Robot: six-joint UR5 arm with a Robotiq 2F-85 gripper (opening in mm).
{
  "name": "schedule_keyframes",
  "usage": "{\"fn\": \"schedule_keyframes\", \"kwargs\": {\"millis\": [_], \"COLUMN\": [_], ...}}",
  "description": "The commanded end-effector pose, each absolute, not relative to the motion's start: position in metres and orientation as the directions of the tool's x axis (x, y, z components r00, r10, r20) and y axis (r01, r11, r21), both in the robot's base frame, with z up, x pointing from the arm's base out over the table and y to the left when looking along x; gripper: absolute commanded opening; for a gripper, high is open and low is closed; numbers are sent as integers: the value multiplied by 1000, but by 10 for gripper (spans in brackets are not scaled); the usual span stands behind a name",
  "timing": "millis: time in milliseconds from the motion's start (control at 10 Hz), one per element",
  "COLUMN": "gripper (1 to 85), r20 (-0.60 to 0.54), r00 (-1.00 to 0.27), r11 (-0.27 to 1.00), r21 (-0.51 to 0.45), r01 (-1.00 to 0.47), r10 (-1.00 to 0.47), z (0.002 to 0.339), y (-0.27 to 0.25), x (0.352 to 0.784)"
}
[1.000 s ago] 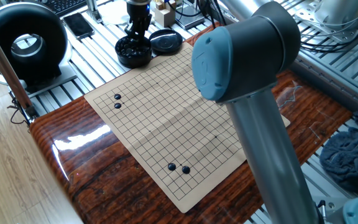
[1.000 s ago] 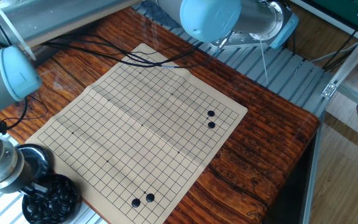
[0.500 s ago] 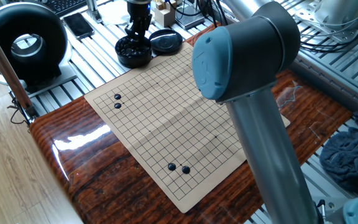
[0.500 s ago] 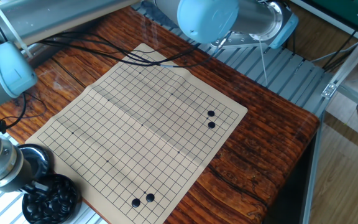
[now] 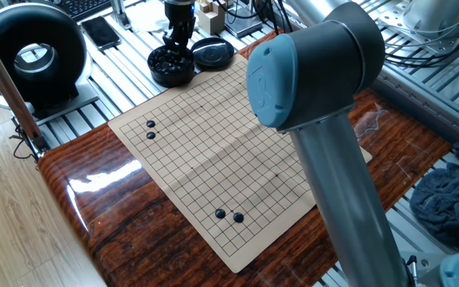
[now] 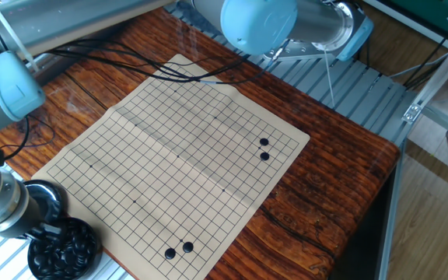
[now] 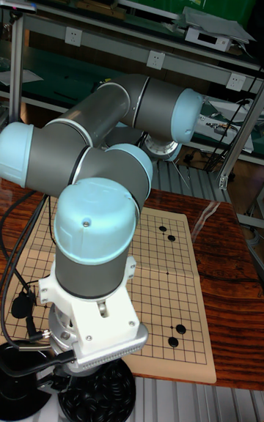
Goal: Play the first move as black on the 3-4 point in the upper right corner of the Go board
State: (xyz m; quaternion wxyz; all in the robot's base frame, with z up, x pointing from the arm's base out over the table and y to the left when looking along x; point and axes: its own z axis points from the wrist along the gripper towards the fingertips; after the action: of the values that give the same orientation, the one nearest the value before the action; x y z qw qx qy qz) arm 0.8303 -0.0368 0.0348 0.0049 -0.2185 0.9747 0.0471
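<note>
Gripper (image 5: 175, 49) sits down in the stone bowl (image 5: 171, 66), jaw state indiscernible; no stone lifted, placement on the Go board (image 5: 213, 143) outstanding.

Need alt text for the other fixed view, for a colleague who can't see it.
The tool reaches into a bowl of black stones at the Go board's near-left corner. Four black stones already sit on the board, in two pairs: one near the right edge, one near the bottom edge.
</note>
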Motion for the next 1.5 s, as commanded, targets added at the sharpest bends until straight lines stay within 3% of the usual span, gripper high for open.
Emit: {"fn": "schedule_keyframes", "kwargs": {"millis": [0,1400], "gripper": [307,300], "r20": [-37,-7], "r00": [-897,-834], "r11": [893,814], "r21": [81,216], "r01": [-442,-539], "r10": [-441,-551], "z": [36,24], "y": [-38,-26], "x": [831,808]}}
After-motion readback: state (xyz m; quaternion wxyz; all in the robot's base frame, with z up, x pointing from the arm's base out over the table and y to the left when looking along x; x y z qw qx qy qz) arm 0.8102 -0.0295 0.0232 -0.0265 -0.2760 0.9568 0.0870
